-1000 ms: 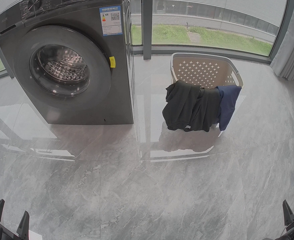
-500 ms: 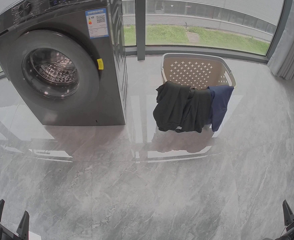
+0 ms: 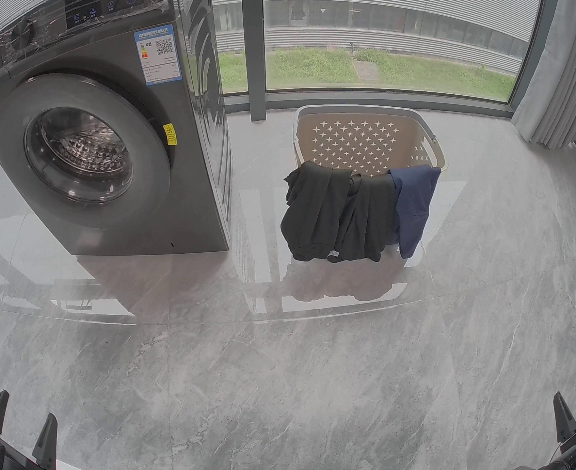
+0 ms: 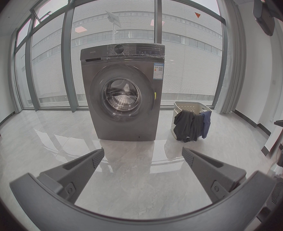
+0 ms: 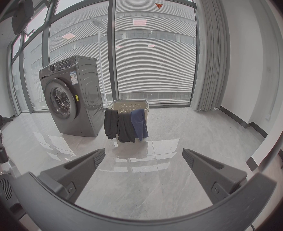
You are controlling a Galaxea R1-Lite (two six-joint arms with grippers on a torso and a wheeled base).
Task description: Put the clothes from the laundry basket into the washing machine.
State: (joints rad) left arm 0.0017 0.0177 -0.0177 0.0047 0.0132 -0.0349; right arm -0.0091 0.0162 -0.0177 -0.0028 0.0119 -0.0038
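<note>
Hanging over the near rim of the beige plastic laundry basket with star-shaped perforations (image 3: 366, 140), the charcoal-black garment (image 3: 337, 220) and the navy-blue garment (image 3: 413, 207) lie side by side and touching, the dark one toward the robot's left. Most of each garment falls down the outside of the basket wall. Judged from this drape, the folds are exposed for a grasp from the front or from above, without reaching into the basket. The basket stands on the glossy grey stone-pattern floor (image 3: 301, 373), close to the window and just beside the right flank of the dark grey front-loading washing machine (image 3: 190, 184). This short gap keeps the transfer path brief. The round glass door (image 3: 79, 155) of the machine appears shut, so it probably needs opening before loading. The left hand (image 3: 25, 412) and the right hand (image 3: 575, 390) sit low at the near edge of the head view, both spread wide and empty. The clothes lie well apart from both hands, ahead of them and slightly toward the robot's right. A base approach is probably required before either hand can reach.
</note>
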